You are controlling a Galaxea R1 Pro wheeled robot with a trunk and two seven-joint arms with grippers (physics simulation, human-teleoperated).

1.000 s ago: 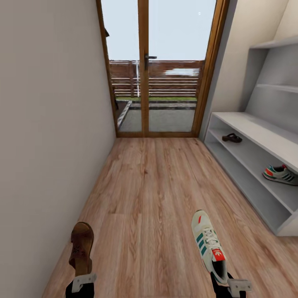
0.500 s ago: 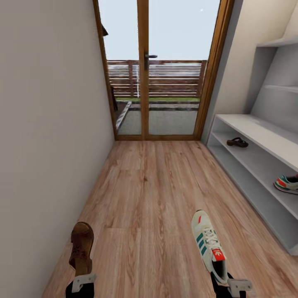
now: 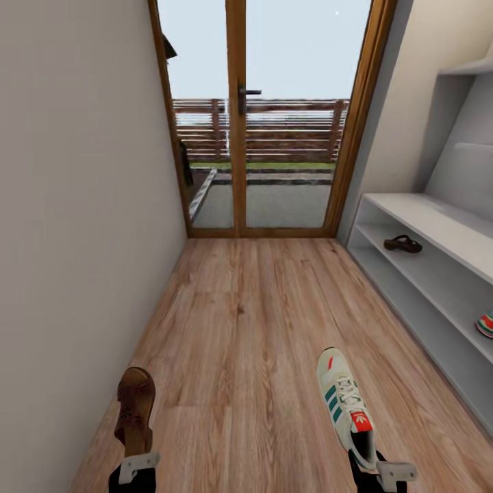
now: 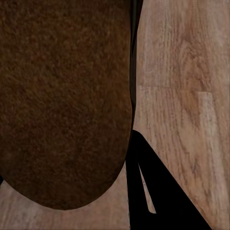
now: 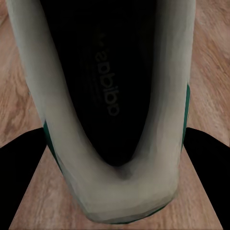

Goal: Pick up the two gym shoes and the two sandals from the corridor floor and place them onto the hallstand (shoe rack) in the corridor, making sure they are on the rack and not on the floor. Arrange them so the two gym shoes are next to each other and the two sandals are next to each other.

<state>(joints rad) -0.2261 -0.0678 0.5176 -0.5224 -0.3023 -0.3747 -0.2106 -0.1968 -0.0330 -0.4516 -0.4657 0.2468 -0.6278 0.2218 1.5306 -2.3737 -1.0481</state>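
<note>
Your left end effector (image 3: 137,464) is pinching a brown sandal (image 3: 135,409) by its heel end; the sandal points forward, held above the floor (image 3: 253,329) near the left wall (image 3: 75,205). In the left wrist view the sandal's dark footbed (image 4: 62,100) sits close to the lens with one dark finger (image 4: 158,191) beside it and planks behind.

Your right end effector (image 3: 380,472) is clamped on a white sneaker (image 3: 346,404) at the heel, toe forward, green stripes and red tongue tab visible. In the right wrist view you look into the sneaker's opening (image 5: 112,96), dark insole with printed lettering, a dark finger (image 5: 21,167) on either side of the heel.

The hallstand (image 3: 438,226) stands along the right wall. The second sandal (image 3: 402,244) lies on its middle shelf toward the door end. The second sneaker (image 3: 485,324) is on the same shelf, nearer you, cut by the frame edge so only a red and green tip shows. The two are well apart.

A glazed wooden door (image 3: 263,116) closes the corridor's far end, with a slatted fence (image 3: 260,130) outside.
</note>
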